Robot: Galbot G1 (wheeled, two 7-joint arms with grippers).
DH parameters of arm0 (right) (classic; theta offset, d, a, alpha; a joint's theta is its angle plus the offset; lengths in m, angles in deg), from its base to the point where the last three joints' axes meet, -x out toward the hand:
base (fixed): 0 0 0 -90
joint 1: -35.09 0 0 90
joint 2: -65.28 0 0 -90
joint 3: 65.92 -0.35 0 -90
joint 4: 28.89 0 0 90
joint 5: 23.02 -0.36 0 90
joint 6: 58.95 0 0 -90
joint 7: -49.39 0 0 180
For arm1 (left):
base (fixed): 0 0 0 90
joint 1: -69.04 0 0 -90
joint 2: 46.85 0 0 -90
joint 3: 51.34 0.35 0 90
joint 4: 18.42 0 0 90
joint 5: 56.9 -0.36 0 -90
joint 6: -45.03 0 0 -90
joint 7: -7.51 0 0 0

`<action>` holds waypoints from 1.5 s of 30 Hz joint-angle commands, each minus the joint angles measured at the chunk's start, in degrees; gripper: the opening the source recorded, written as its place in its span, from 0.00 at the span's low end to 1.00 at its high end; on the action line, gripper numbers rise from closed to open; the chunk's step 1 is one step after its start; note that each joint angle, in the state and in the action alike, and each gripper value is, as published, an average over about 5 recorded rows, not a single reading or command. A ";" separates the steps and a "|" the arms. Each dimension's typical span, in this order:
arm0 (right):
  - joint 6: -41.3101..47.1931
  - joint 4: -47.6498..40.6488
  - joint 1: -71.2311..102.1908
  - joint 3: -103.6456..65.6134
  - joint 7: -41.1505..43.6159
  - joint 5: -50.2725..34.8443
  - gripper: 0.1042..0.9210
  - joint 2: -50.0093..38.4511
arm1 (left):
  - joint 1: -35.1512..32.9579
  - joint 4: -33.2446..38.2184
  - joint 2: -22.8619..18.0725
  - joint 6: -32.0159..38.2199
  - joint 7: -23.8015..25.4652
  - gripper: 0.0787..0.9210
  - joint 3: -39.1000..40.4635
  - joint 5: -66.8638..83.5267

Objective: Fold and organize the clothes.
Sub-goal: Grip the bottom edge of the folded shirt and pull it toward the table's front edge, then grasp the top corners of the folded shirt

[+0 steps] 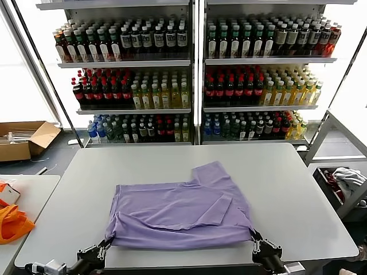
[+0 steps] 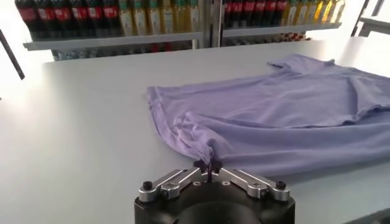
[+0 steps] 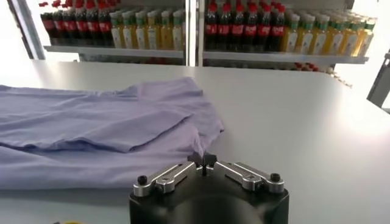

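The lavender T-shirt (image 1: 180, 212) lies spread on the grey bench (image 1: 114, 172). At the bench's near edge, the left end effector (image 1: 104, 247) is clamped on the shirt's near-left corner and the right end effector (image 1: 254, 240) on its near-right corner, both arms reaching low.

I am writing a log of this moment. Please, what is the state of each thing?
T-shirt: lying on the table, partly folded, plain side up.
Left hand: shut on the T-shirt's near left corner.
Right hand: shut on the near right corner.
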 commanded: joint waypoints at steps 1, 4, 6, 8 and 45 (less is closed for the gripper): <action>0.84 1.92 0.86 -2.39 3.86 1.68 0.17 -1.90 | -1.24 1.83 0.62 -0.20 0.76 0.10 -4.23 -2.46; 0.14 1.52 0.03 -5.89 5.25 0.26 0.28 -3.59 | -0.22 1.63 1.49 -0.22 0.84 0.19 -5.31 -2.33; -0.35 1.44 -0.96 -8.16 6.10 -1.76 0.34 -4.98 | 0.45 1.47 2.17 -0.22 0.97 0.26 -6.37 -1.83; -0.54 0.96 -3.15 -10.08 6.70 -4.12 0.42 -6.59 | 1.72 1.21 3.21 -0.36 1.03 0.33 -7.58 -0.81; 5.81 -66.14 -77.11 30.20 25.83 -4.56 0.88 0.13 | 52.34 -45.13 19.95 0.84 3.28 0.88 29.99 12.58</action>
